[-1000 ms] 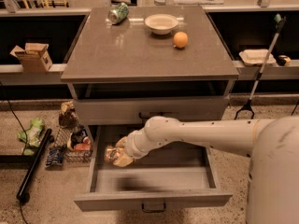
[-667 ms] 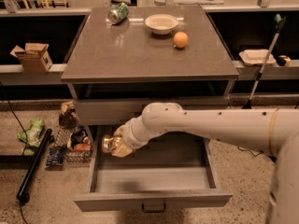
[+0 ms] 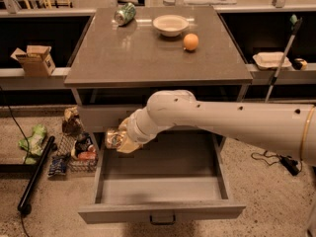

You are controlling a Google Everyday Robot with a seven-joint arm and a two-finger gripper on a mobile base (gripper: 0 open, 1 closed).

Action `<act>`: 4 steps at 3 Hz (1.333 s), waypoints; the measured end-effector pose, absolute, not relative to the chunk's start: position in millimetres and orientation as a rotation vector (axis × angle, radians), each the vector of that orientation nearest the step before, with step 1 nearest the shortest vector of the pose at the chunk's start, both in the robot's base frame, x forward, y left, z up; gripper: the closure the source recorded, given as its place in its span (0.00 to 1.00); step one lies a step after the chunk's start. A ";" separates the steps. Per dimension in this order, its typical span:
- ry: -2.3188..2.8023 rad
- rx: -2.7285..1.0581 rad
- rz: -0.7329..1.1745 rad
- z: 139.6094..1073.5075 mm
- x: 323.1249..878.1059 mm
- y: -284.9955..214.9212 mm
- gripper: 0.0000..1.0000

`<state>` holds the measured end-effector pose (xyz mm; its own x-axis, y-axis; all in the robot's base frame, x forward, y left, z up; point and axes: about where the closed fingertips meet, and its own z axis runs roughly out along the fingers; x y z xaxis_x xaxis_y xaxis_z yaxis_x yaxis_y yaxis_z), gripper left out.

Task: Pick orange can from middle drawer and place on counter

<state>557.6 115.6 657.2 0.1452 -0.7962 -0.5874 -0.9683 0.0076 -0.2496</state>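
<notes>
The orange can is shiny copper-orange and sits in my gripper, which is shut on it. The gripper holds the can above the left wall of the open middle drawer, just below the counter's left front edge. My white arm reaches in from the right across the drawer. The drawer is pulled out and its grey inside shows nothing else. The counter is the glossy grey-brown slab above.
On the counter stand a green-and-silver can, a white bowl and a round orange fruit. Snack bags and a wire basket lie on the floor at left. A cardboard box sits on the left shelf.
My gripper has lifted the orange can up out of the drawer and moved it a little left, to the drawer's left wall level.
</notes>
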 end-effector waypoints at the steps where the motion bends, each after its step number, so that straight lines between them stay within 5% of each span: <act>1: 1.681 -1.814 0.370 659.4 558.3 115.4 1.00; 4: 1.552 -1.842 0.200 860.4 554.2 67.4 1.00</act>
